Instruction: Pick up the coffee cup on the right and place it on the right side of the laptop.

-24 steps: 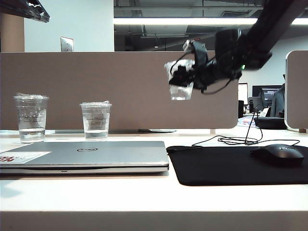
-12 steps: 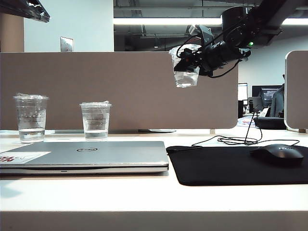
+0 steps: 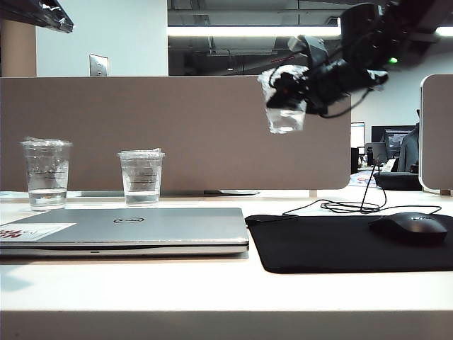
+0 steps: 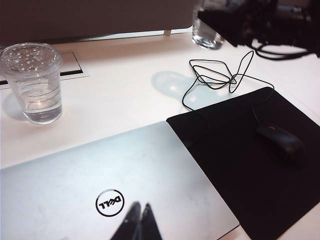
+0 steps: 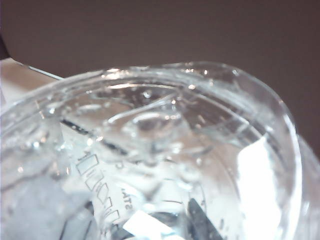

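Exterior view, right hand [image 3: 294, 95] clamped on coffee cup [image 3: 286, 113], left hand [image 4: 139, 222] together.

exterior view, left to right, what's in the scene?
Ridged cup → second ridged cup → laptop, in front of both → coffee cup, held aloft by the right gripper → mouse on mouse pad.
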`<state>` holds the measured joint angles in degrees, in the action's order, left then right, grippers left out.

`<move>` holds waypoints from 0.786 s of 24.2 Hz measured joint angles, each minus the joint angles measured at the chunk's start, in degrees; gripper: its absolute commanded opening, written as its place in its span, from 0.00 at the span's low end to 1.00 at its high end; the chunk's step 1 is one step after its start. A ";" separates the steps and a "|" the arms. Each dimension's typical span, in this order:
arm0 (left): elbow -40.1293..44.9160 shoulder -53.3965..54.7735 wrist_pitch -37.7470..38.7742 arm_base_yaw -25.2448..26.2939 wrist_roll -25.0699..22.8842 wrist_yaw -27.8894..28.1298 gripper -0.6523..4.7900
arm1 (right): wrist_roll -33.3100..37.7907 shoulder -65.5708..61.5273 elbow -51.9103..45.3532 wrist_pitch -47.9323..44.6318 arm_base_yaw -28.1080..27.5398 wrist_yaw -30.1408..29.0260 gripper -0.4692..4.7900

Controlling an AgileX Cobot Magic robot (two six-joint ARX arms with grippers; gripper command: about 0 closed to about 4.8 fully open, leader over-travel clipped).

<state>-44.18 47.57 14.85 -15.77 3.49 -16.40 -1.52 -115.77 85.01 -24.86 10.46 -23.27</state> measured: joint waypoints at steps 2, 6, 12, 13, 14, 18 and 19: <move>0.00 0.00 -0.02 0.00 0.00 0.00 0.11 | 0.00 1.62 -5.25 -3.34 -0.11 0.35 0.57; 0.00 0.02 0.00 0.00 0.00 0.00 0.11 | 1.95 4.20 -16.37 -12.46 -0.02 0.31 0.57; 0.00 0.00 -0.02 0.00 0.00 0.00 0.11 | 4.66 5.09 -28.13 -22.16 0.13 0.31 0.57; 0.00 0.02 0.00 0.00 0.00 0.00 0.11 | 4.76 5.09 -30.73 -24.46 0.42 0.39 0.57; 0.00 0.00 -0.02 -0.02 0.00 0.00 0.11 | 4.79 5.09 -32.79 -26.47 0.81 0.35 0.57; 0.00 0.00 0.00 0.00 0.00 0.00 0.11 | 4.81 5.09 -37.86 -30.91 2.29 0.44 0.57; 0.00 0.00 0.00 0.00 0.00 0.00 0.11 | 4.81 5.09 -38.38 -31.21 2.54 0.24 0.57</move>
<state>-44.18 47.57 14.85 -15.77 3.49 -16.40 3.29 -110.67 46.63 -56.07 12.99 -23.03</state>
